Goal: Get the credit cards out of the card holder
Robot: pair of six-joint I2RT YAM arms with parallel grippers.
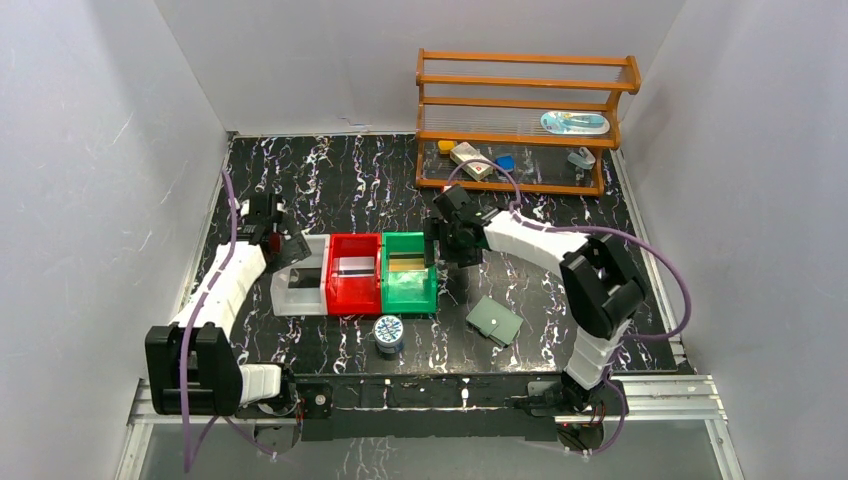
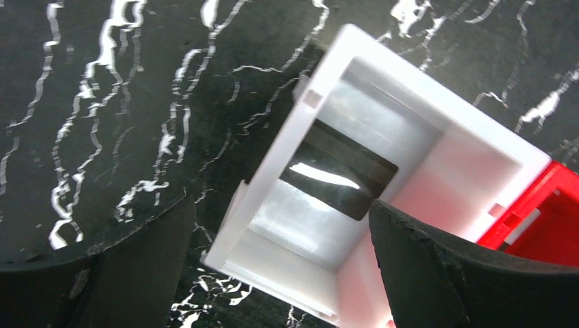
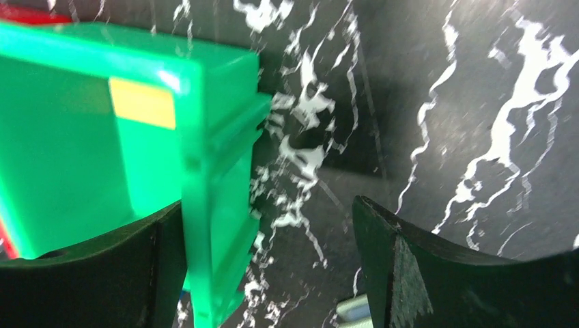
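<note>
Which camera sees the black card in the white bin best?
The left wrist view: the black card lies close up and large inside the white bin. The top external view shows it only tiny and dark. The right wrist view misses it, showing the green bin instead.

I'm seeing three bins [image 1: 352,300] sitting abreast on the table [image 1: 330,180], a card [image 1: 352,266] lying in each; tin [image 1: 388,331] sitting before them, card holder [image 1: 495,321] lying to its right.
</note>
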